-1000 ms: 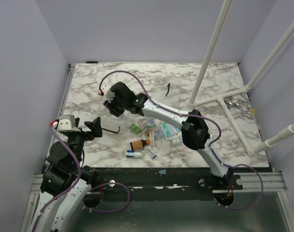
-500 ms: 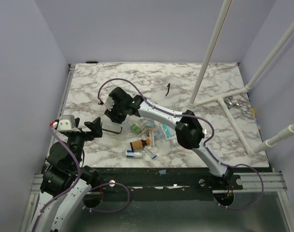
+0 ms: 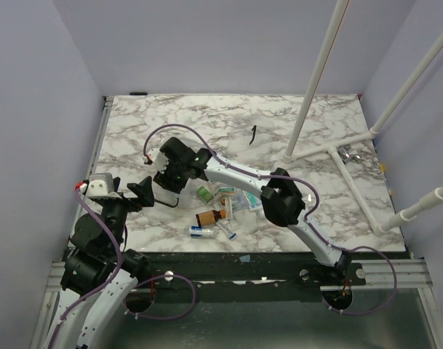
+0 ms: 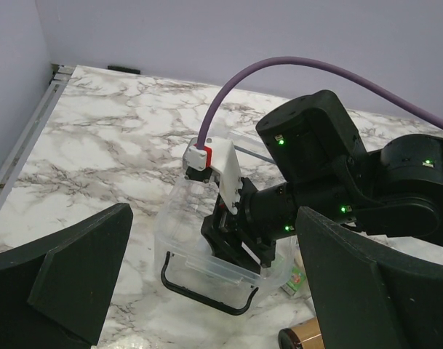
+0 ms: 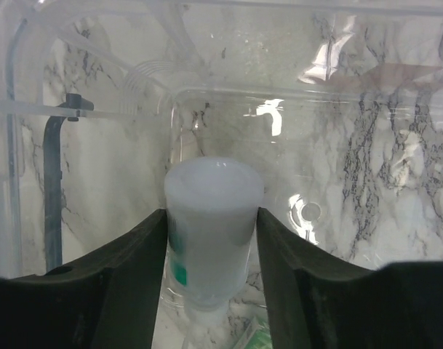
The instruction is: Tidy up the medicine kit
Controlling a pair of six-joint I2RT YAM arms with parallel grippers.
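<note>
Right gripper (image 5: 210, 225) reaches inside the clear medicine kit (image 4: 181, 225), which sits near the marble table's (image 3: 316, 123) left edge. Its fingers apparently pinch a white bottle (image 5: 214, 185), whose green label is too blurred to read. Left gripper (image 3: 145, 191) hovers beside the kit, jaws spread wide.

I see the medicine kit (image 4: 183, 240), a clear plastic box, sitting flat toward 8 o'clock in my overhead view. Its black handle is at 6 o'clock in the left wrist view, and the lid seems open.
</note>
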